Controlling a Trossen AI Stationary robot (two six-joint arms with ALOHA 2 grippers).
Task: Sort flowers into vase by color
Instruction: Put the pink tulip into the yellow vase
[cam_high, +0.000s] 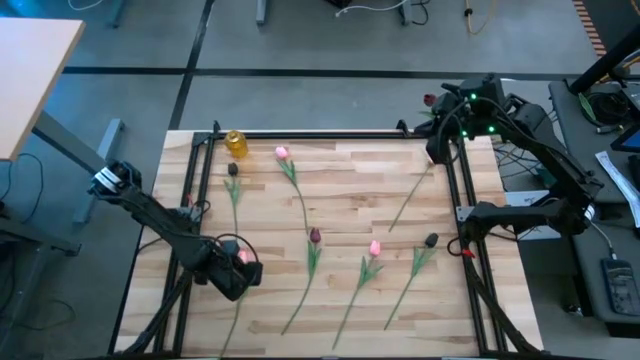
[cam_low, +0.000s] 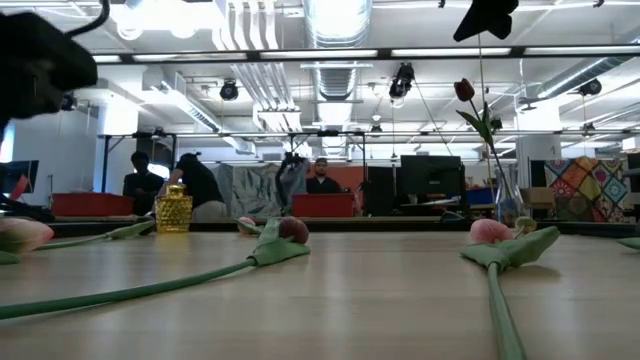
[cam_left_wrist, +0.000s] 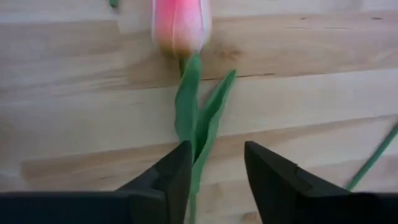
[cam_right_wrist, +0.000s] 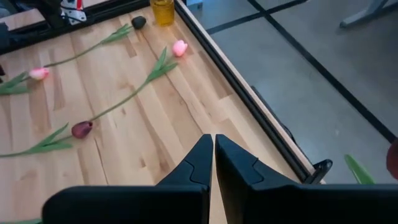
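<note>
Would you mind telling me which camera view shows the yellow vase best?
The low view shows the yellow vase best: side-on and upright, with its faceted body and neck visible. The high view gives only a top-down yellow blob at the table's far left corner. The right wrist view crops its top; the left wrist view misses it.

Bright, even ceiling strip lights (cam_low: 330, 52) glare in the low view; soft shadows on the table (cam_high: 350, 200); near flowers (cam_low: 500, 245) blur there.

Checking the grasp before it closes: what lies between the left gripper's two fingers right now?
In the left wrist view, the left gripper is open over a pink tulip; its green stem and leaves run into the gap, near one finger, over bare wood.
</note>
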